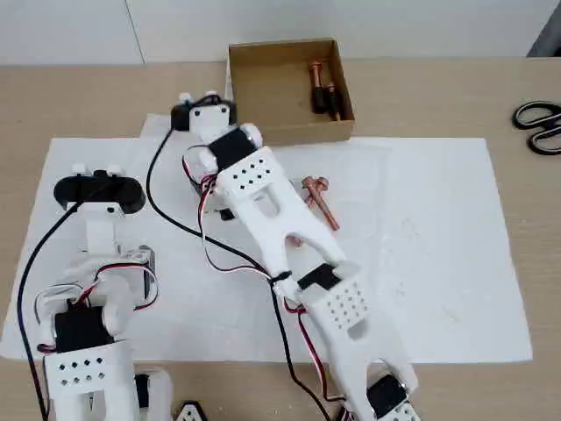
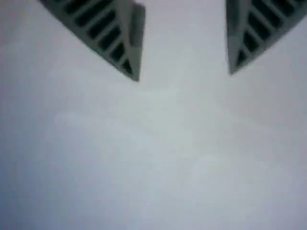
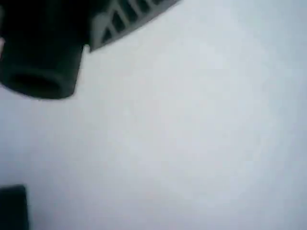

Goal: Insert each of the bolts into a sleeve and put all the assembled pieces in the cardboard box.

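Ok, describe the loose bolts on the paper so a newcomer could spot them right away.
Start at the cardboard box at the far edge of the white paper sheet. Just in front of its right corner, beside the outstretched white arm, lie the loose bolts. Unlike the two pieces inside the box, they are bare copper, with no dark sleeve.
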Controlling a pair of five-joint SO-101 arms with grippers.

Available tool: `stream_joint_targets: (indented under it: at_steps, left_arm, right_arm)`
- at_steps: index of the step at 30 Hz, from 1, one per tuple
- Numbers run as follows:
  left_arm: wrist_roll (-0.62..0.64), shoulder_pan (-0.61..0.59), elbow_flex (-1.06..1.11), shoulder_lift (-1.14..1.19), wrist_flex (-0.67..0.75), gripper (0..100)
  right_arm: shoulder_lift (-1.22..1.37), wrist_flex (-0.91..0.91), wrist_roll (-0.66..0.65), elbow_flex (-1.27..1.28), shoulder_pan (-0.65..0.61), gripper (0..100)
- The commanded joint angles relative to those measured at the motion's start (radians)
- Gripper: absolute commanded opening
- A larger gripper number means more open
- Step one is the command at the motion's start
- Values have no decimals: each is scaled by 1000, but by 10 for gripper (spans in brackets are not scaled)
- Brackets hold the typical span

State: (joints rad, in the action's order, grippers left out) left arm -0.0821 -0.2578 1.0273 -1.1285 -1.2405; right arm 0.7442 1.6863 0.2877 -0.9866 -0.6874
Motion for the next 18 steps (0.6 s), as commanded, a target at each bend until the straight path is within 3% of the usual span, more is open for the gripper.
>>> stream_joint_targets:
  at_steps: [1,14,18]
  left_arm:
    - [2,6,-4,-11,20,113]
    - [37,12,-76,0,15,115]
    - [37,71,-162,61,-8,115]
  right_arm:
    - [-176,24,-38,-3,41,78]
    - [-429,31,-44,-2,232,78]
    - [-516,33,-57,-2,295,77]
